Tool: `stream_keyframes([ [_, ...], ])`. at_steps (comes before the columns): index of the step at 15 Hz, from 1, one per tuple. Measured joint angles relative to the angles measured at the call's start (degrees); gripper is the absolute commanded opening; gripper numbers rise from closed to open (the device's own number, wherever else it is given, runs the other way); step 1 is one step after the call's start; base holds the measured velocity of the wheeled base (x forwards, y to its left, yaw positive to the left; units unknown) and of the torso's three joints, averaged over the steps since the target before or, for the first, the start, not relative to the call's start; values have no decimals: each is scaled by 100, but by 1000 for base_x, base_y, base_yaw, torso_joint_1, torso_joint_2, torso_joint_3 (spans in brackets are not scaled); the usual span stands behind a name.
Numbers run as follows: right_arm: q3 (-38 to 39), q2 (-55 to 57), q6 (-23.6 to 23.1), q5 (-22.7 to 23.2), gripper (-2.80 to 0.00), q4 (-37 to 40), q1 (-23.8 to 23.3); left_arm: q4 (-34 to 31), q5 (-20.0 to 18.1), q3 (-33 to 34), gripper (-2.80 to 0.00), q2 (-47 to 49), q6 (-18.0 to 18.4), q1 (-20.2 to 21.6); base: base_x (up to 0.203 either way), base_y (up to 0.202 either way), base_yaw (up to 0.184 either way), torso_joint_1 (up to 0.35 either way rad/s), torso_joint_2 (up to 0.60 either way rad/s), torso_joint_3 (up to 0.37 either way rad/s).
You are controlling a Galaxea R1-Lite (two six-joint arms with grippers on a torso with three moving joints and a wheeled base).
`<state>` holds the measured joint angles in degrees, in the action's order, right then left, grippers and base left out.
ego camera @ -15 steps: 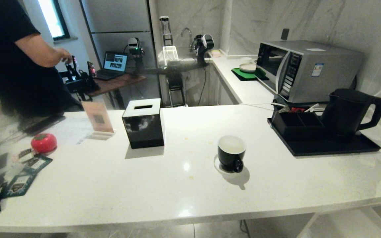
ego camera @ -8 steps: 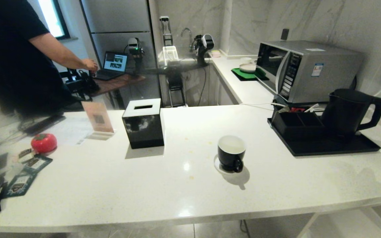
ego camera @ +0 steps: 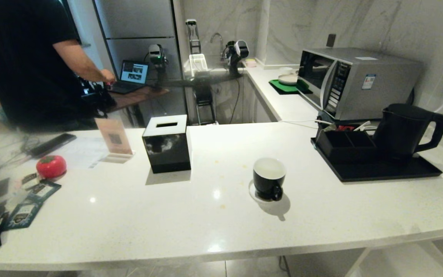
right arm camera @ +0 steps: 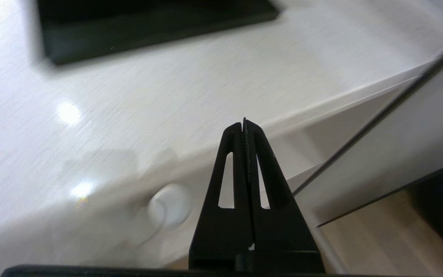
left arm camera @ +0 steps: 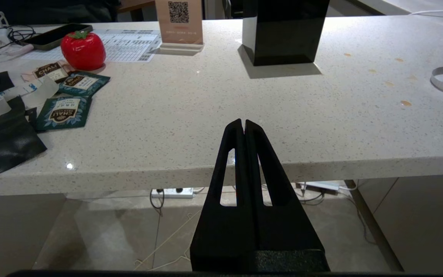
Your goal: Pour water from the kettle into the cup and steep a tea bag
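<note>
the right gripper [right arm camera: 243, 124] has snapped shut on nothing, off the counter's [ego camera: 206, 223] front right edge. the left gripper [left arm camera: 243, 124] is closed too. the kettle [ego camera: 408, 129] sits untouched on its tray [ego camera: 383, 171] at the right end, and the cup [ego camera: 269, 178] stands mid-counter, so pouring hasn't begun.

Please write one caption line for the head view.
Black kettle on tray, cup on white counter.

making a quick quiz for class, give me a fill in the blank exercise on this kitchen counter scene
1. The kettle stands on a black ____.
2. The cup sits on a white ____.
3. The black tissue box stands to the cup's ____ in the head view.
4. The left pincer is ____.

Missing words: tray; saucer; left; shut
</note>
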<state>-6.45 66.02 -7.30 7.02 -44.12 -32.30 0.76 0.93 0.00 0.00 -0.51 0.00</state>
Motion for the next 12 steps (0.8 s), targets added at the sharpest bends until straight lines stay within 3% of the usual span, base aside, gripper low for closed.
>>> stream_keyframes([
  [2, 291, -796, 0, 37, -280, 508, 352, -2, 0, 0, -280, 0, 2, 0, 0, 0, 0, 0, 0, 0],
  [5, 533, -2044, 4, -114, -280, 1476, 1343, -2, 1, 0, -280, 0, 0, 0, 0, 0, 0, 0, 0, 0],
  [9, 621, -3672, 21, -1100, -280, 2950, 2729, 0, 0, 0, -280, 0, -1, 0, 0, 0, 0, 0, 0, 0],
  [12, 624, -4930, 30, -1288, -280, 3707, 3139, -2, 1, 0, -280, 0, -1, 0, 0, 0, 0, 0, 0, 0],
])
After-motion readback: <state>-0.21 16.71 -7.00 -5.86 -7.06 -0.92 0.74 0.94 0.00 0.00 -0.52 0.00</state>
